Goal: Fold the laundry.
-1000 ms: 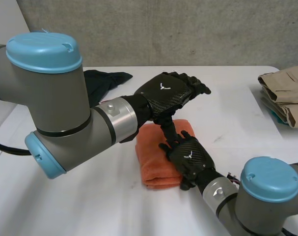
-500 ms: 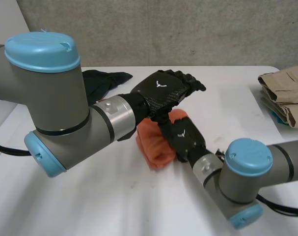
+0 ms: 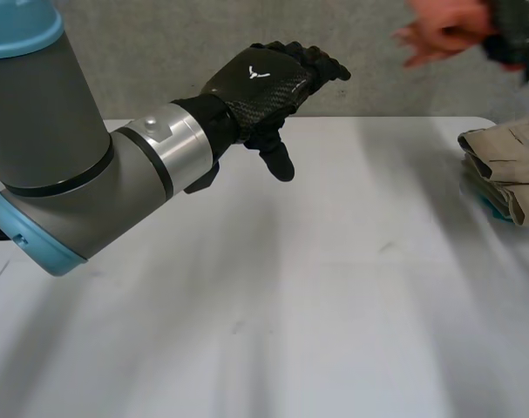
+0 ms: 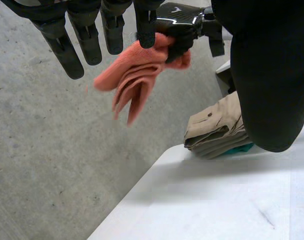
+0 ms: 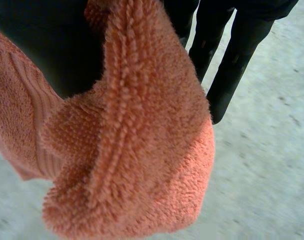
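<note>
White table (image 3: 334,348): matte top, and I make out its far edge running straight under the wall. Two small dark scuffs on it: one scuff (image 3: 386,246) toward the right side, a fainter mark (image 3: 238,326) nearer the robot. Grey concrete wall (image 3: 159,52) behind, mottled. From the left wrist I see the table (image 4: 217,200) top at a slant, with grey concrete past its edge.

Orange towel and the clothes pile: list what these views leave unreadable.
1. Head view: orange towel and right hand are motion-blurred and cut by the frame edge; grip unreadable there.
2. Right wrist view: the towel runs off the frame edges, so its overall fold cannot be told.
3. Left wrist view: a teal item lies mostly hidden under the folded beige garment; its kind is unclear.
</note>
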Tool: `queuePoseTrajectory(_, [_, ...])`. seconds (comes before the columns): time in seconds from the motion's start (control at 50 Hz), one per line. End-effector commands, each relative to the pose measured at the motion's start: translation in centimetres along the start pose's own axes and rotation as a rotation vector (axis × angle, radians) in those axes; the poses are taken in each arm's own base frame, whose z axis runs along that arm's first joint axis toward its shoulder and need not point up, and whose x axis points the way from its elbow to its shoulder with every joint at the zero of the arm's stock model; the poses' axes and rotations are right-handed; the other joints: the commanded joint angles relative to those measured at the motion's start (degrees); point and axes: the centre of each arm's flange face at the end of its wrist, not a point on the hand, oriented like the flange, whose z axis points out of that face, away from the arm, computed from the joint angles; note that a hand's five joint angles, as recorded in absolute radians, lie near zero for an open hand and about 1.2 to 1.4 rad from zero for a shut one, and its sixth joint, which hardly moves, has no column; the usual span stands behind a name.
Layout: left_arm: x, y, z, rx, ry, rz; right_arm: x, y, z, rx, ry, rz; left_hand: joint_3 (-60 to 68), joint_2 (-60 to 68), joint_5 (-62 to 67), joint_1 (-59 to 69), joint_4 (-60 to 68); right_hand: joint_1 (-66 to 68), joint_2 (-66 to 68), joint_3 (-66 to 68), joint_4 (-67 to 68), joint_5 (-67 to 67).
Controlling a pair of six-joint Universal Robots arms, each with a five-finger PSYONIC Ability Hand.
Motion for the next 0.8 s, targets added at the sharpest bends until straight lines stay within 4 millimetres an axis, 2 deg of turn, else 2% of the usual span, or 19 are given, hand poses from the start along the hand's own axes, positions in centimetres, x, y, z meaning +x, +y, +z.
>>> queuePoseTrajectory(0.02, [0.4,1.2,-0.1,-0.035,0.009,-0.015,8.9,9.1,-2.2,-0.109,-0.014,-0.042,2.1,1.8,1.7,3.1,2.0,27.8,17.2,16.0,11.8,20.0])
queuePoseTrajectory(0.08, [0.5,1.5,-0.2,-0.044,0.012,-0.019,9.8,12.3,-3.6,-0.155,-0.036,-0.023,2.1,1.8,1.7,3.1,2.0,27.8,17.2,16.0,11.8,20.0])
queuePoseTrajectory(0.1, [0.5,1.7,-0.1,-0.049,0.014,-0.022,10.3,14.4,-4.8,-0.187,-0.059,-0.003,2.1,1.8,1.7,3.1,2.0,27.8,17.2,16.0,11.8,20.0])
queuePoseTrajectory(0.14, [0.6,2.0,-0.1,-0.056,0.016,-0.023,10.5,16.5,-6.2,-0.219,-0.094,0.021,2.1,1.8,1.7,3.1,2.0,27.8,17.2,16.0,11.8,20.0])
queuePoseTrajectory(0.16, [0.6,2.1,-0.1,-0.059,0.017,-0.024,10.6,18.4,-7.6,-0.248,-0.125,0.043,2.1,1.8,1.7,3.1,2.0,27.8,17.2,16.0,11.8,20.0])
queuePoseTrajectory(0.24, [0.9,2.2,0.0,-0.063,0.023,-0.027,11.4,21.9,-10.7,-0.303,-0.142,0.072,2.1,1.8,1.7,3.1,2.0,27.8,17.2,16.0,11.8,20.0])
queuePoseTrajectory(0.32, [1.0,2.3,0.0,-0.066,0.025,-0.028,11.3,22.7,-11.7,-0.322,-0.147,0.081,2.1,1.8,1.7,3.1,2.0,27.8,17.2,16.0,11.8,20.0])
queuePoseTrajectory(0.38, [0.9,2.3,0.0,-0.064,0.024,-0.029,11.1,22.4,-11.9,-0.331,-0.141,0.082,2.1,1.8,1.7,3.1,2.0,27.8,17.2,16.0,11.8,20.0])
queuePoseTrajectory(0.4, [0.9,2.3,0.0,-0.064,0.024,-0.029,11.3,21.7,-11.7,-0.332,-0.129,0.08,2.1,1.8,1.7,3.1,2.0,-6.6,-17.2,-18.4,-22.6,-14.4])
queuePoseTrajectory(0.44, [0.9,2.1,0.0,-0.06,0.024,-0.027,11.7,20.4,-11.2,-0.329,-0.115,0.072,2.1,1.8,1.7,3.1,2.0,-42.2,-52.8,-54.0,-58.2,-50.0])
queuePoseTrajectory(0.46, [0.9,2.1,0.0,-0.06,0.024,-0.027,12.3,19.0,-10.7,-0.32,-0.09,0.057,2.1,1.8,1.7,3.1,2.0,-42.2,-52.8,-54.0,-58.2,-50.0])
queuePoseTrajectory(0.54, [1.1,1.9,-0.1,-0.055,0.027,-0.025,13.5,15.9,-9.9,-0.336,-0.008,0.045,2.1,1.8,1.7,3.1,2.0,-42.2,-52.8,-54.0,-58.2,-50.0])
queuePoseTrajectory(0.6, [1.2,1.7,-0.2,-0.052,0.03,-0.026,13.9,14.3,-9.9,-0.376,0.026,0.065,2.1,1.8,1.7,3.1,2.0,-42.2,-52.8,-54.0,-58.2,-50.0])
queuePoseTrajectory(0.62, [1.3,1.6,-0.2,-0.049,0.031,-0.025,14.1,13.0,-9.8,-0.405,0.045,0.076,2.1,1.8,1.7,3.1,2.0,-42.2,-52.8,-54.0,-58.2,-50.0])
queuePoseTrajectory(0.68, [1.3,1.6,-0.2,-0.048,0.032,-0.025,14.4,11.5,-10.0,-0.461,0.064,0.105,2.1,1.8,1.7,3.1,2.0,-42.2,-52.8,-54.0,-58.2,-50.0])
queuePoseTrajectory(0.76, [1.5,0.8,-0.5,-0.031,0.033,-0.019,16.8,10.0,-11.6,-0.6,0.151,0.091,2.1,1.8,1.7,3.1,2.0,-42.2,-52.8,-54.0,-58.2,-50.0])
queuePoseTrajectory(0.8, [1.4,0.1,-0.7,-0.016,0.03,-0.013,18.7,8.5,-12.2,-0.678,0.21,0.02,2.1,1.8,1.7,3.1,2.0,-42.2,-52.8,-54.0,-58.2,-50.0])
